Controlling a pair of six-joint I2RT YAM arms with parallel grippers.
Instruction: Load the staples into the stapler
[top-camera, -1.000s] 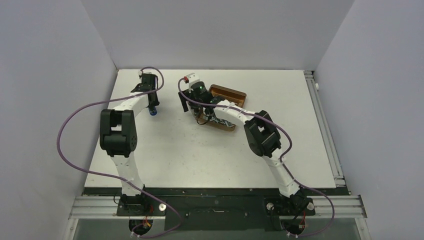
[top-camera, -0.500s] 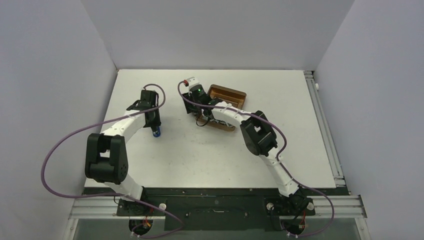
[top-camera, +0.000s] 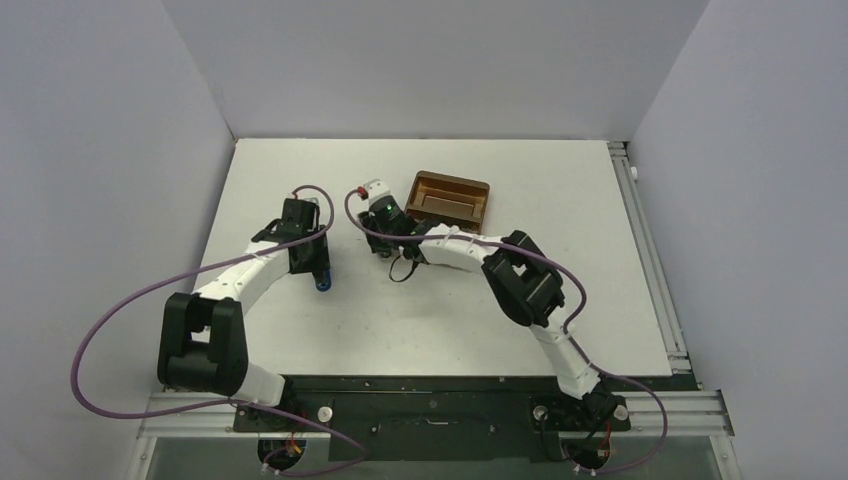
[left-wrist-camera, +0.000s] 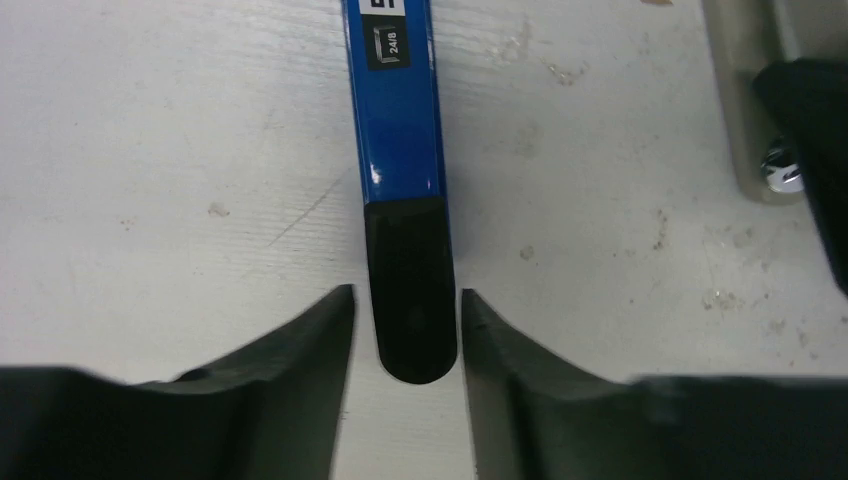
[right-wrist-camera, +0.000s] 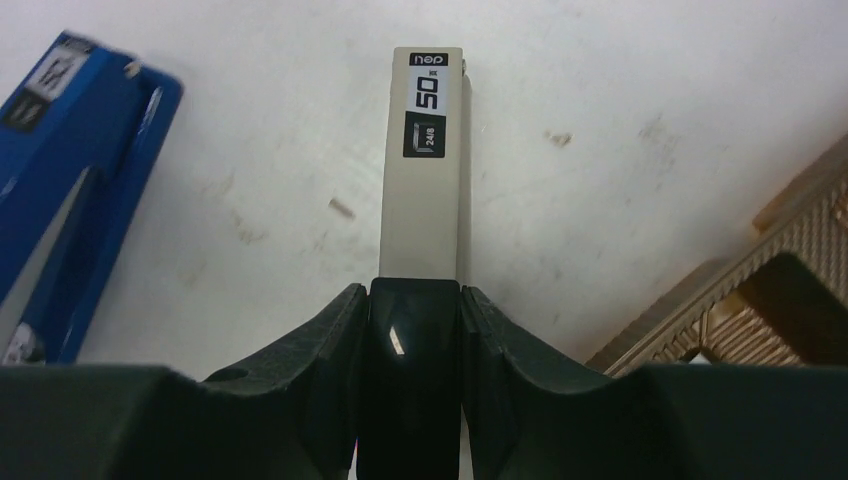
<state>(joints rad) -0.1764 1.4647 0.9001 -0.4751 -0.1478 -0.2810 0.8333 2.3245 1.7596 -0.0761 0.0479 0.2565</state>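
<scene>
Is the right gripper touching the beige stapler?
Touching. The right wrist view shows the right gripper with both fingers flush against the black front end of the beige stapler, no table visible between.

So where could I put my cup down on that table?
The table is bare on its right, between the brown tray and the rail, and at the far left corner. Crowded mid-table: blue stapler, beige stapler, tray.
</scene>
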